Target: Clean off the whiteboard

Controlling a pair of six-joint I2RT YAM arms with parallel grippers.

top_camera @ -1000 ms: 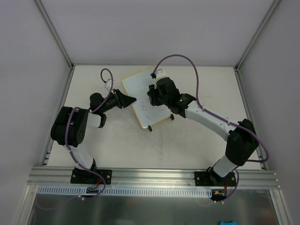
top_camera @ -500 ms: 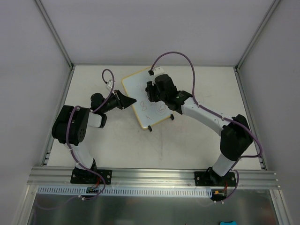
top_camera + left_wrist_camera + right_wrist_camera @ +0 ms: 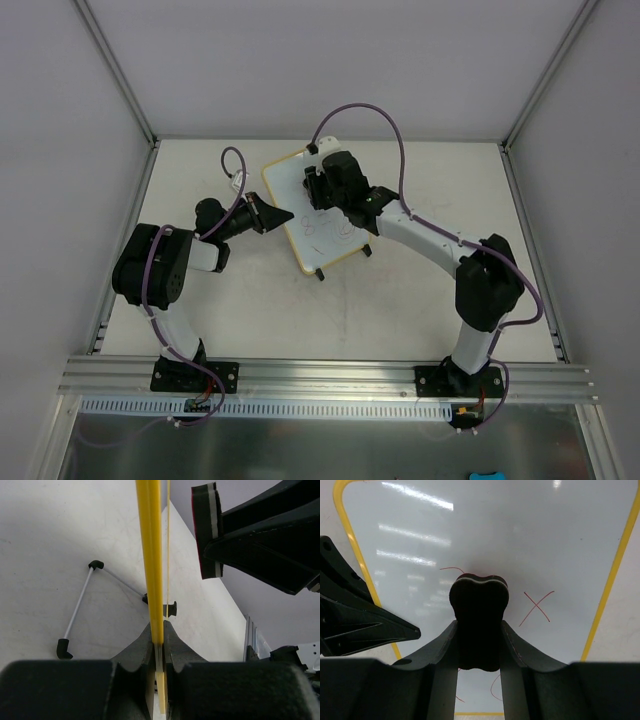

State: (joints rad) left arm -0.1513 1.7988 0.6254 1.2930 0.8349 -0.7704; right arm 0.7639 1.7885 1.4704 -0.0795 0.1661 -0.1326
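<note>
The whiteboard [image 3: 320, 243] stands tilted on the table, with faint red marks on it. My left gripper [image 3: 284, 215] is shut on its yellow left rim [image 3: 150, 555]; in the left wrist view [image 3: 158, 630] both pads pinch the edge. My right gripper [image 3: 318, 190] is shut on the black eraser [image 3: 479, 600] and presses it against the board's face [image 3: 520, 535]. A red X [image 3: 536, 608] lies just right of the eraser, and short red strokes show beside and below it. The eraser also shows in the left wrist view [image 3: 207, 530].
The board's wire stand with black feet [image 3: 80, 610] rests on the white table behind it. Two black feet [image 3: 321, 274] poke out at the board's near edge. Metal frame posts and white walls bound the table on the left, right and far side.
My right gripper has slid the eraser toward the board's far left part. The left gripper has closed on the rim and has not moved.
</note>
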